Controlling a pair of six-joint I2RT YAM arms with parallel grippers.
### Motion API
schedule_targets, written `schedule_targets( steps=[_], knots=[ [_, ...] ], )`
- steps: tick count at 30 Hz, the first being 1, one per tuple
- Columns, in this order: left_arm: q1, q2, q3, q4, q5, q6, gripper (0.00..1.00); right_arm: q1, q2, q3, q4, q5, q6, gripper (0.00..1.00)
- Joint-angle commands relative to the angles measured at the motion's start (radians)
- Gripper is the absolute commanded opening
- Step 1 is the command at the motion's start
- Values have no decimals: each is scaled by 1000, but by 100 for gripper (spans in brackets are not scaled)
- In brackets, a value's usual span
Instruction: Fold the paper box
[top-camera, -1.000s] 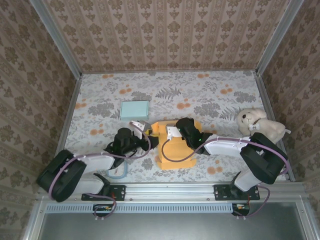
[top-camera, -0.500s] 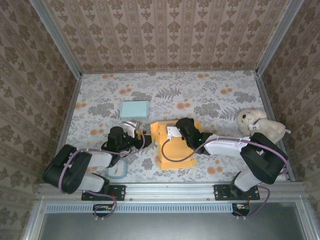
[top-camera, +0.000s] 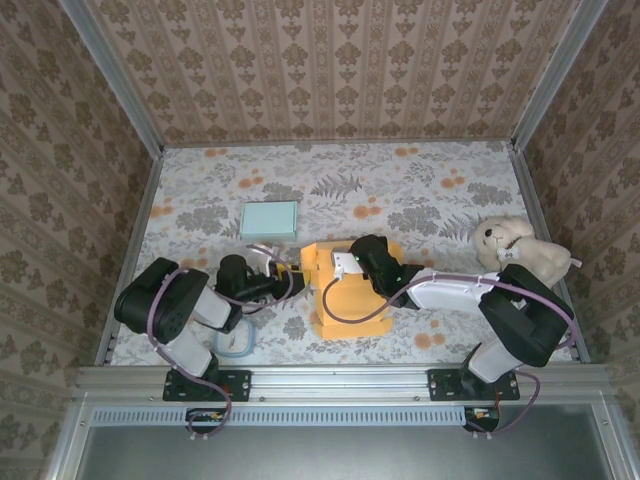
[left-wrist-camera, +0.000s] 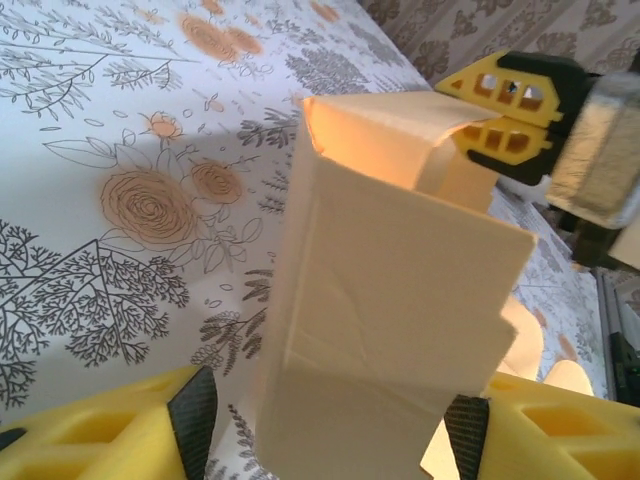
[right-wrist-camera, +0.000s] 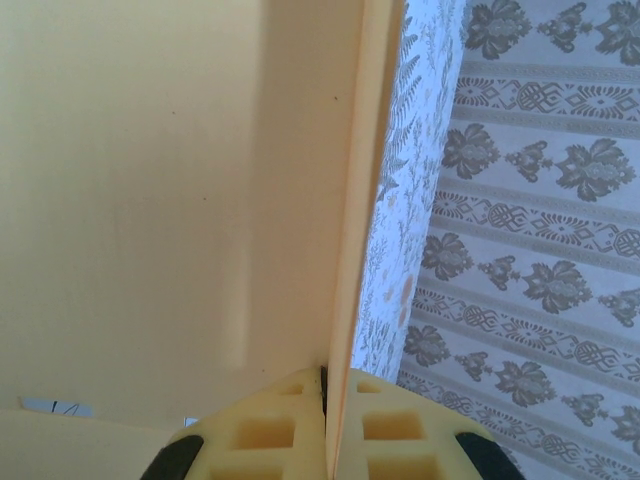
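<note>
The orange paper box (top-camera: 347, 290) sits partly folded mid-table, one side panel (left-wrist-camera: 385, 300) raised upright.

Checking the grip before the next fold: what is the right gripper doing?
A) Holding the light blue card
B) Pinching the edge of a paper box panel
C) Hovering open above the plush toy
B: in the right wrist view, the right gripper is closed on the thin edge of a paper box panel.
</note>
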Motion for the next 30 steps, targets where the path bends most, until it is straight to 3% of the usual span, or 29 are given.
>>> schedule_targets(
  steps=[1,12,24,30],
  knots=[
    [26,-91,-39,28,-19,7,68,6,22,13,-74,30,-5,0],
    [43,-194,-35,-143,-90,25,66,7,17,17,-83,31,-4,0],
    [28,-11,4,50,12,-19,66,7,24,18,-85,31,-4,0],
    [-7,32,30,65,15,-17,65,5,35,23,-89,35,-6,0]
  ],
)
